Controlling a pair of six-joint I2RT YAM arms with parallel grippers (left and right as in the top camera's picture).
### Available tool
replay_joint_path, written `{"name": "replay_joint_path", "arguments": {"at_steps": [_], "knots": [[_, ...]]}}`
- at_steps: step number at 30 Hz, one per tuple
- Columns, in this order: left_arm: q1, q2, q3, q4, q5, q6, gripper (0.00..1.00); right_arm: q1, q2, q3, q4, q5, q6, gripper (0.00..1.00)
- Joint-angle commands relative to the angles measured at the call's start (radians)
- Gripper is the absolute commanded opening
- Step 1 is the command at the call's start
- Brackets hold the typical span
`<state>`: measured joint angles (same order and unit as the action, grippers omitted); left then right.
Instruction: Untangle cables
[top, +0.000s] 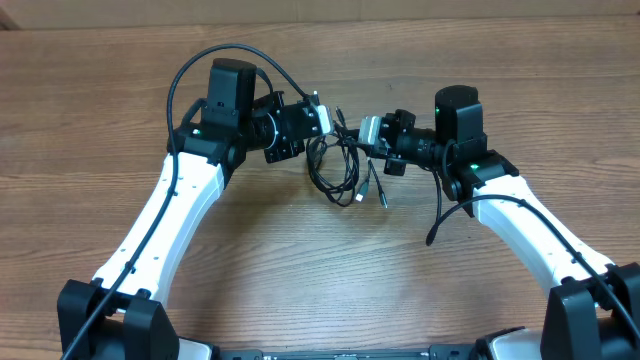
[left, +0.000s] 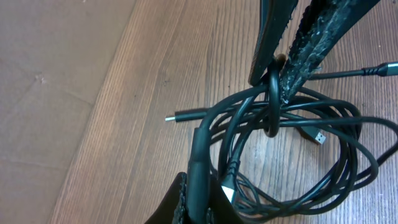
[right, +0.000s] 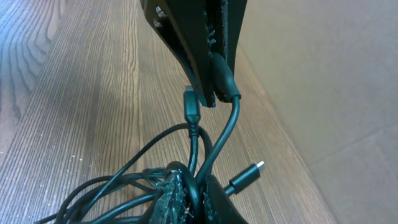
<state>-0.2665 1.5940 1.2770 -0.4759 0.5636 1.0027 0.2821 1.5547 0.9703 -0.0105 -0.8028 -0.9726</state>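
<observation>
1 loop of the cables (left: 198, 155) is sitting pinched in the fully closed left hand (left: 277, 68). The tangle is hanging in the air between both arms. The right hand (right: 216, 93) is clamping a strand beside its plug. Judging them light, limp and slick; gripping near plugs is looking soundest.

The right gripper (right: 212, 93) is clamped on one of the cables (right: 219, 138) above the wooden table (right: 74, 93).

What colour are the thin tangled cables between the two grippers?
The thin tangled cables are plain black; the left wrist view shows this best.
</observation>
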Motion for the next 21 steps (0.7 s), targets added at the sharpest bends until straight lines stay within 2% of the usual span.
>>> {"name": "replay_joint_path", "arguments": {"at_steps": [1,6,21], "knots": [[0.005,0.005,0.016,0.012,0.029,0.004,0.04,0.003,-0.022,0.013,0.002,-0.006,-0.006,0.08],[0.005,0.005,0.016,0.010,0.028,0.004,0.04,0.003,-0.022,0.013,0.005,-0.006,-0.005,0.04],[0.005,0.005,0.016,-0.029,-0.005,0.003,0.04,0.003,-0.022,0.013,0.034,-0.008,-0.005,0.04]]}}
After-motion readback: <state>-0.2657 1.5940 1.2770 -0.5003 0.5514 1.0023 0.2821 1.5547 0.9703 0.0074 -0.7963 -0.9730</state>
